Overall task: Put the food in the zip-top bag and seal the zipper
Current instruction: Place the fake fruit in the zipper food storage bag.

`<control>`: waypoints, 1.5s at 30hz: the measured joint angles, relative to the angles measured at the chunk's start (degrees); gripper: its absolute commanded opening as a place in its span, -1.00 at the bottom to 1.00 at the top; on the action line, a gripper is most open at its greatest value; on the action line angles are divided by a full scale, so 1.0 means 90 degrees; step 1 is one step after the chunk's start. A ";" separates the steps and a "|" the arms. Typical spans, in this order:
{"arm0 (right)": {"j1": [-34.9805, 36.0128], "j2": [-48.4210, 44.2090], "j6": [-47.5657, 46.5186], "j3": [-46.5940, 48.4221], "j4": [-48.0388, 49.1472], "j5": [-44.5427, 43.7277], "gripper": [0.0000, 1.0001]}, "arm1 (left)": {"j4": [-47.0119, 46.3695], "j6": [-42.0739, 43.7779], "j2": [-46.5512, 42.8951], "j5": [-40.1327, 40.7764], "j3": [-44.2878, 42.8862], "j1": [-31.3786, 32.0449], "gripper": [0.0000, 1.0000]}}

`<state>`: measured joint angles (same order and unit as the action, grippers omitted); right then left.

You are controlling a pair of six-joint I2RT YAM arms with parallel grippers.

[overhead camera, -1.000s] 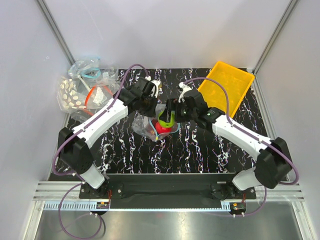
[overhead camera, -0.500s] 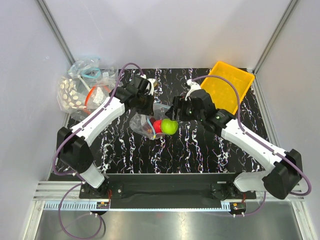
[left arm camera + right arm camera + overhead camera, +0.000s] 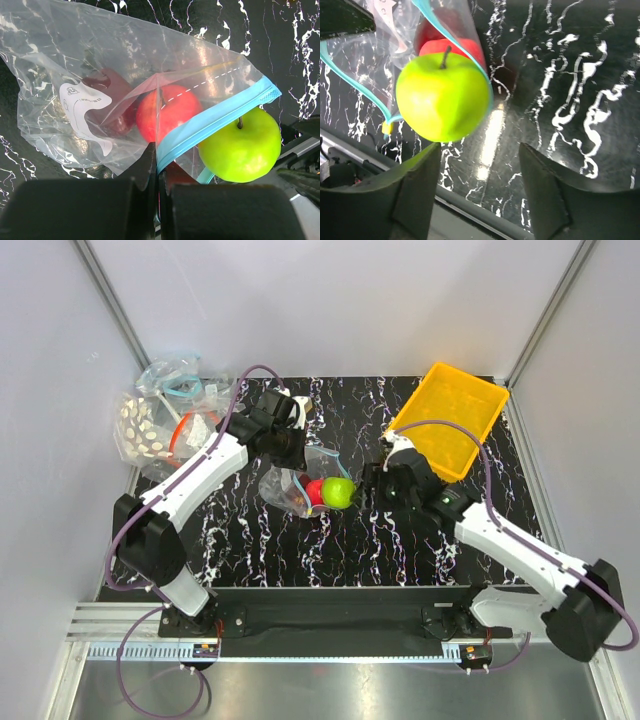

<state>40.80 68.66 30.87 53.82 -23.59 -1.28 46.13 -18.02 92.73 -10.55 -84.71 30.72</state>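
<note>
The zip-top bag (image 3: 283, 490) lies crinkled mid-table, and my left gripper (image 3: 159, 162) is shut on its teal-blue zipper (image 3: 215, 117) strip. From above, that left gripper (image 3: 293, 448) sits at the bag's far edge. Of the food, the red fruit (image 3: 162, 117) and the maroon fruit (image 3: 107, 97) are inside the bag. The green fruit (image 3: 442, 97) rests in the mouth between the two teal lips, half outside. My right gripper (image 3: 480, 150) stands open and empty just short of the green fruit (image 3: 338, 492), right of it in the top view.
A yellow tray (image 3: 450, 415) stands at the back right, close behind my right arm. A heap of other clear bags (image 3: 165, 410), one white-dotted, lies at the back left corner. Grey walls enclose the black marbled table (image 3: 400, 550).
My right gripper has let go of the green fruit at the bag's mouth and drawn back to the right and nearer. The left gripper keeps its hold on the strip.
</note>
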 measured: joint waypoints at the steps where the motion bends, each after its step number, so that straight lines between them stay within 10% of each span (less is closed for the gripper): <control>1: 0.0000 -0.0165 0.0029 -0.0121 -0.0012 -0.0053 0.20 | 0.0000 0.0000 0.0000 0.0000 0.0000 0.0000 -1.00; 12: 0.0000 -0.0602 0.0126 -0.0554 0.0044 -0.0403 -0.64 | -0.0002 0.0000 0.0000 -0.0002 0.0000 -0.0005 -1.00; 27: 0.0355 0.1666 0.0182 0.1103 0.1270 0.0092 -0.67 | -0.0022 0.0000 0.0002 -0.0044 0.0000 -0.0005 -1.00; 45: 0.0376 0.0257 0.0024 0.0384 0.0869 0.0114 -0.60 | -0.0041 0.0002 0.0002 -0.0085 0.0000 -0.0007 -1.00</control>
<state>44.18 70.98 31.09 57.28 -15.77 -0.25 45.76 -18.00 92.75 -11.31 -84.71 30.65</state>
